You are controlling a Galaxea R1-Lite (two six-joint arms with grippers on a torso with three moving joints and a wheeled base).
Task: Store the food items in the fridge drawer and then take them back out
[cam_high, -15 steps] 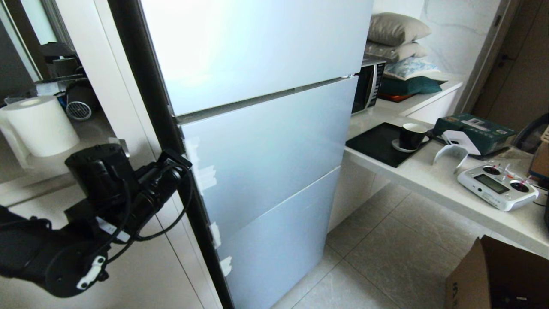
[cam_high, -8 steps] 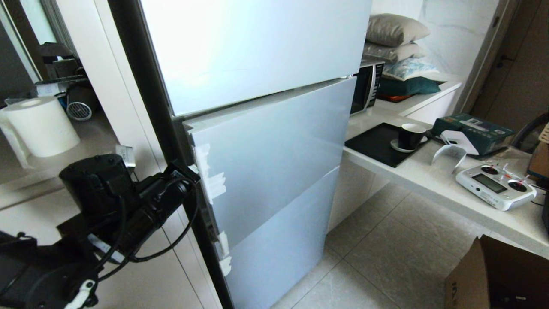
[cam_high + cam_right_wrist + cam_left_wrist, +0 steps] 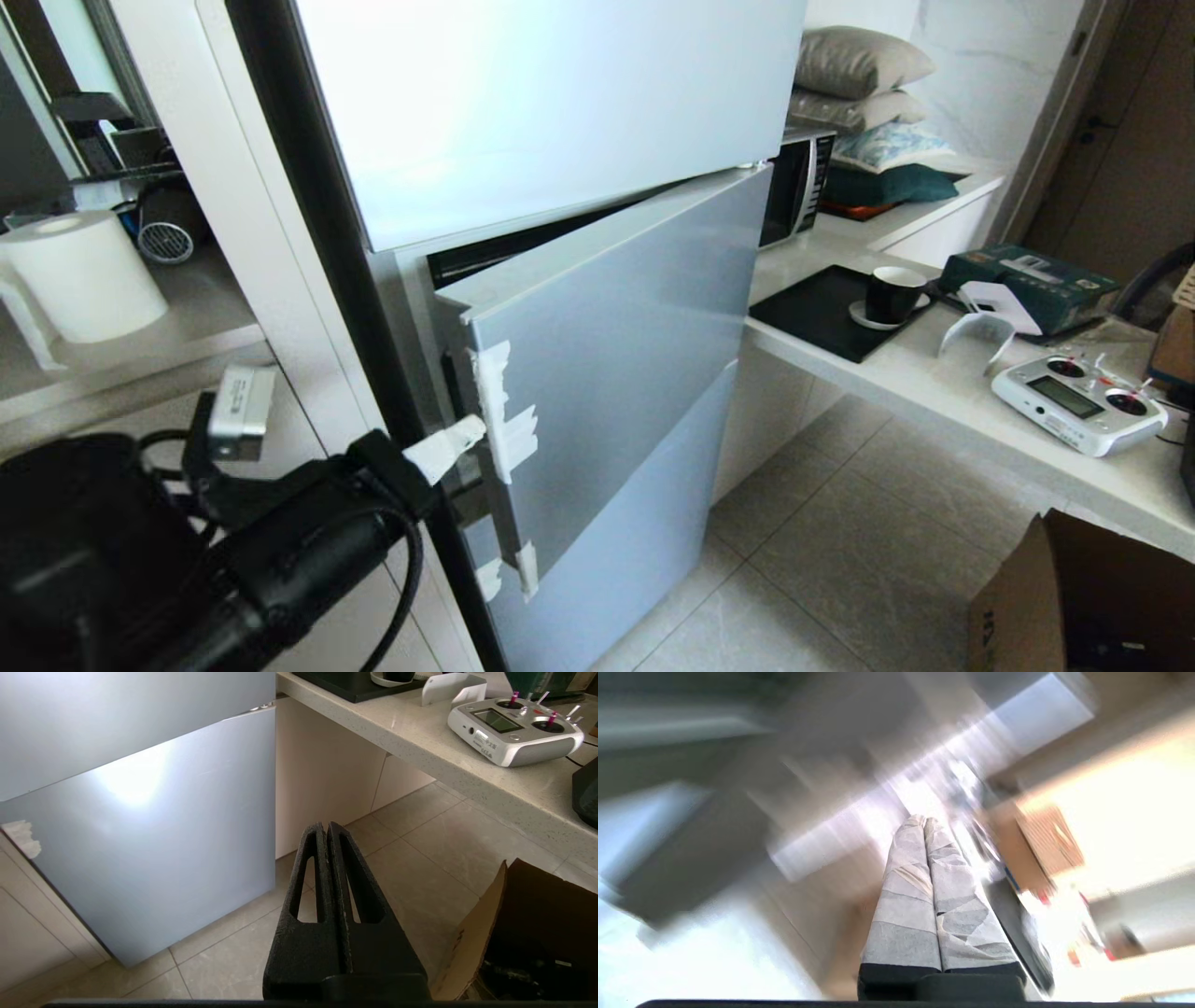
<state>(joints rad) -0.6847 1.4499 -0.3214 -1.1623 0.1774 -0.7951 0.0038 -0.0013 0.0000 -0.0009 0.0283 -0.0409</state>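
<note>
pale blue fridge door (image 3: pixel 625 373), white tape (image 3: pixel 504 420), black mug (image 3: pixel 892 296).

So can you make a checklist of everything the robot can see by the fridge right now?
Surface: grey floor tiles; pale counter.
Job's things: middle fridge door partly open; drawer and food nothing seen.
Clutter: remote controller, cup, cardboard box, paper roll.
Grippers: left gripper shut, tips at door's taped edge; right gripper shut, above floor.
Cables: black cable on left arm.
Surroundings: microwave, pillows.
</note>
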